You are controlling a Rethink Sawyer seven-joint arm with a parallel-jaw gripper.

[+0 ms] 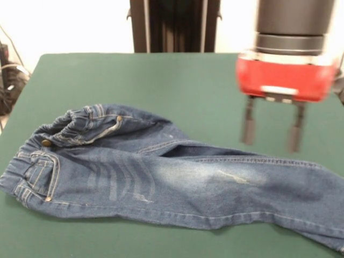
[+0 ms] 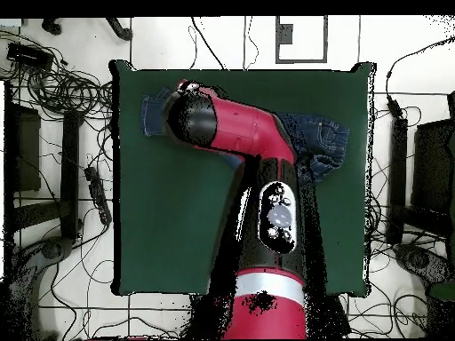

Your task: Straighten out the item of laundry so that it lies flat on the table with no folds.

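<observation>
The blue denim jeans (image 1: 161,177) lie on the dark green table (image 1: 161,75) with the elastic waistband bunched at the left and the legs running right. One leg lies over the other, with a fold near the crotch. My gripper (image 1: 271,134) hangs open and empty above the right part of the upper leg, its two dark fingers (image 1: 248,124) apart and above the cloth. In the overhead view the arm covers most of the jeans (image 2: 324,142); only the waistband end and a leg end show.
The robot's pedestal (image 1: 174,26) stands behind the table's far edge. Cables and dark stands (image 2: 53,84) lie on the floor around the table. Bare green table (image 2: 169,231) lies on the robot's side of the jeans.
</observation>
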